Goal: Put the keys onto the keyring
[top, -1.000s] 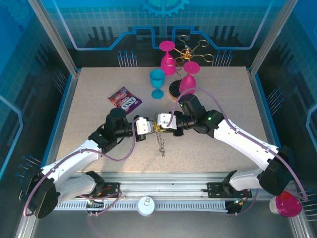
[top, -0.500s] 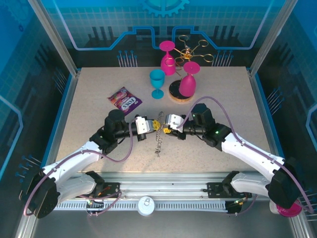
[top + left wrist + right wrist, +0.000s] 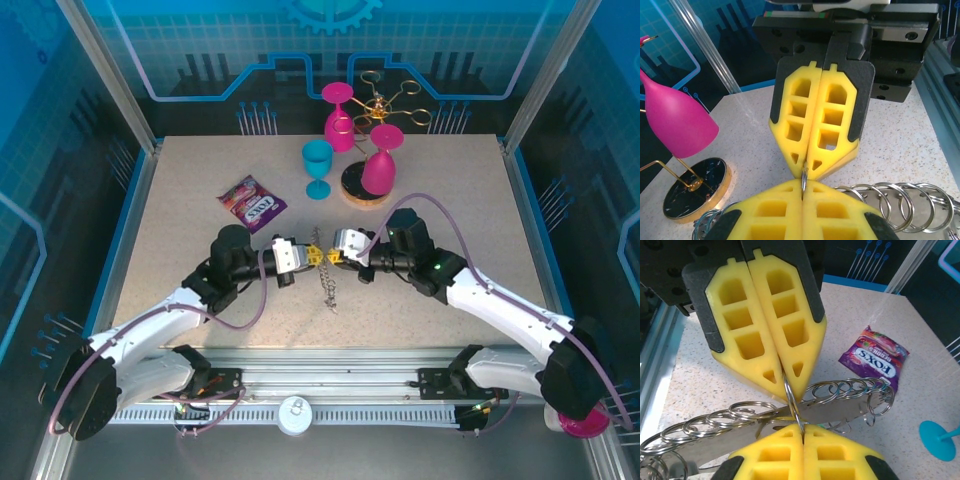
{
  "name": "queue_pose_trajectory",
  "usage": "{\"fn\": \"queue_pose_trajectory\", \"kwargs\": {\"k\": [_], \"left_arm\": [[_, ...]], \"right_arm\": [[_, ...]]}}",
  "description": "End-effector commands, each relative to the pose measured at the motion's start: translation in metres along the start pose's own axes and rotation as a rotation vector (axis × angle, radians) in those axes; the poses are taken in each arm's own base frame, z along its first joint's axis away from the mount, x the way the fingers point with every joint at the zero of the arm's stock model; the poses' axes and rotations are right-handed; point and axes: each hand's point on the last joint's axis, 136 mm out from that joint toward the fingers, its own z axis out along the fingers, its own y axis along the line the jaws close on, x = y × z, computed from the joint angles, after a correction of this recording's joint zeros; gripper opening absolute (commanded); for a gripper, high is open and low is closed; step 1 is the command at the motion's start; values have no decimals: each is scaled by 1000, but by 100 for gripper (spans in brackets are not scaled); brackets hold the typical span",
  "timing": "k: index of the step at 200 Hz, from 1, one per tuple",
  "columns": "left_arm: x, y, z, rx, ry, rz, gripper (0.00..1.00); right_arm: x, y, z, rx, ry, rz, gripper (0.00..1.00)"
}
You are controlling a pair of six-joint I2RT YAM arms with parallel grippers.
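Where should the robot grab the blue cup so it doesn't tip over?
Probably by the thin stem of the blue cup, coming in level from the near left. It stands upright, its bowl looks wide, and a pink goblet stands close on its right.

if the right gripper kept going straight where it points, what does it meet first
The fingers of the left gripper, almost at once: they sit tip to tip with the right gripper, both pinching one thin metal ring.

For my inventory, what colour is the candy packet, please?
The candy packet is purple, clearest in the right wrist view.
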Motion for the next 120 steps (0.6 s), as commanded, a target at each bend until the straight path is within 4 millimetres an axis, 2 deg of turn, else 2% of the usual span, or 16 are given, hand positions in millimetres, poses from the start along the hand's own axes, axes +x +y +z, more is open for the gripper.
{"fn": "queue_pose_trajectory", "kwargs": {"k": [1,24,29,46,63,86,111,114,120], "left_arm": [[-32,-1,-4,11,-144,26,0],[-37,-2,-6,14,-167,24,0],[-37,-2,-6,15,-168,23,0],[-38,-2,-6,16,-175,21,0],[-40,-3,-7,16,-182,20,0],[-38,-2,-6,13,-179,15,0],[-36,-2,-5,14,-175,8,0],[-36,-2,-4,16,-175,7,0],[-36,-2,-5,15,-176,7,0]], "right_arm": [[0,11,8,-89,3,30,5],[3,19,14,-150,24,56,13],[-9,14,13,-144,2,44,14],[-13,12,12,-139,-4,43,16],[-15,9,8,-118,-1,37,19],[-18,6,1,-91,-5,27,33],[-29,0,-11,-36,-50,-11,37],[-21,3,-10,-39,-39,-6,37],[-20,4,-11,-35,-43,-11,37]]}}
